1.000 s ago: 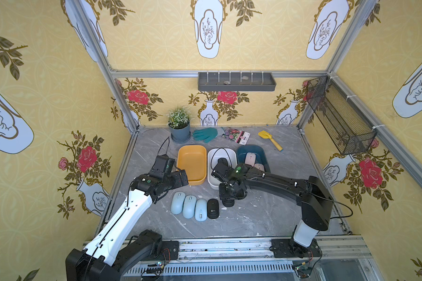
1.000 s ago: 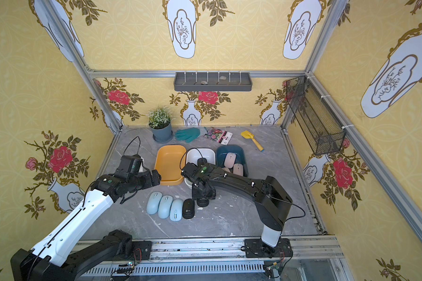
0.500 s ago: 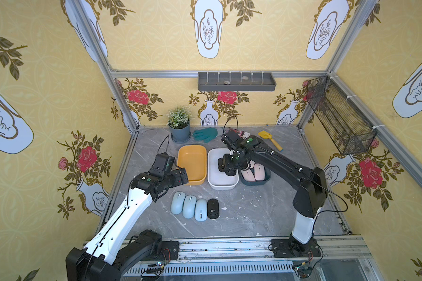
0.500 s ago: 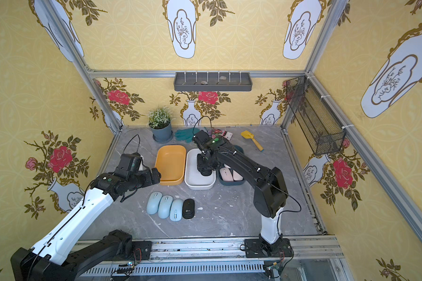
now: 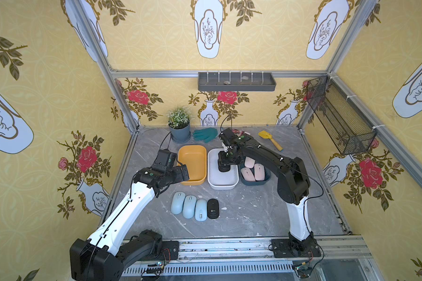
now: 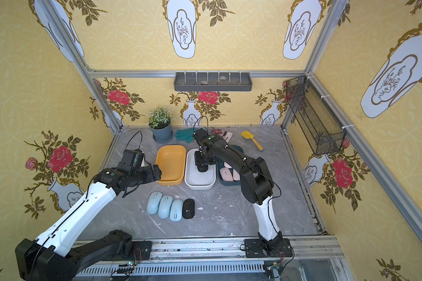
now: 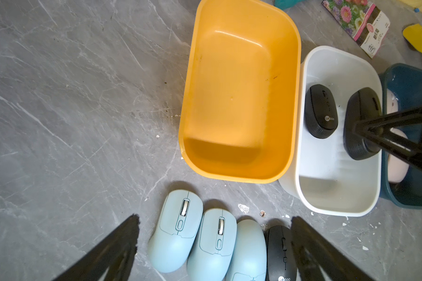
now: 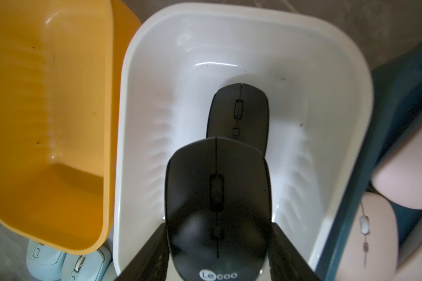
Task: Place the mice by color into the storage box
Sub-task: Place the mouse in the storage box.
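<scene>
Right tool (image 8: 219, 225): clamped on the sides of a black mouse (image 8: 217, 189), held up over the white tub (image 8: 156, 36); a second black mouse (image 8: 239, 112) lies just beyond its tips.
Left tool (image 7: 215, 217): jaws wide, empty, above three blue mice (image 7: 195, 233) and a loose black mouse (image 7: 279, 253).
Pink mice (image 5: 252, 170): in the blue tub (image 5: 266, 178) beside the right tool.
Handling: probably light, hard, slick; pinch the flat sides.
Desk (image 5: 253, 214): grey marble, white flecks.
Room: yellow floral walls (image 5: 229, 48).

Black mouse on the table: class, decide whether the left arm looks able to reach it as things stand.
Probably yes. The left gripper hangs open close by, nothing covers the black mouse, and one side faces bare table. A light blue mouse close against the other side could crowd a finger.
</scene>
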Controlling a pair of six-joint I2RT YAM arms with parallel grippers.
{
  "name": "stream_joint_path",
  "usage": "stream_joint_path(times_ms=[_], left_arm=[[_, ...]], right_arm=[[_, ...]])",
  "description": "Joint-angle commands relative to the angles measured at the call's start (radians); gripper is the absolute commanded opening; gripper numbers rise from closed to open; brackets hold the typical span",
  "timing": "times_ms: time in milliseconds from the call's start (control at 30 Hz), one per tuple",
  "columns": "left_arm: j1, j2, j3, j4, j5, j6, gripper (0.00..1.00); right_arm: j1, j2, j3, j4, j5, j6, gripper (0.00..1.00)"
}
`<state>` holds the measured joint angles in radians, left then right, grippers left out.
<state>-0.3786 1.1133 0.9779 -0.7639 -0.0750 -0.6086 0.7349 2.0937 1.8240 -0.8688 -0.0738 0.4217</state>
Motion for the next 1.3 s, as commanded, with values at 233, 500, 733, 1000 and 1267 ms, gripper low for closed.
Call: stream_joint_path(times_ms=[233,500,733,1000,1267], left_arm=[[0.001,0.026,0.017,0.016,-0.004,0.015,0.98],[0.0,0.031,0.027,0.015,-0.005,0.018,0.98],[0.001,0.022,0.02,0.021,-0.008,0.023,0.98],[0.0,0.013,-0.004,0.044,0.008,0.023,0.98],[0.001,-0.023,-0.025,0.05,0.001,0.023,0.98]], right_arm=[[0.019,0.052,-0.013,0.056,-0.056,-0.005,0.43],[0.029,0.096,0.013,0.043,-0.058,-0.009,0.5],[0.034,0.079,0.05,0.015,-0.016,-0.011,0.65],[0.034,0.076,0.085,-0.012,0.024,-0.012,0.7],[0.094,0.02,0.168,-0.122,0.128,0.012,0.71]])
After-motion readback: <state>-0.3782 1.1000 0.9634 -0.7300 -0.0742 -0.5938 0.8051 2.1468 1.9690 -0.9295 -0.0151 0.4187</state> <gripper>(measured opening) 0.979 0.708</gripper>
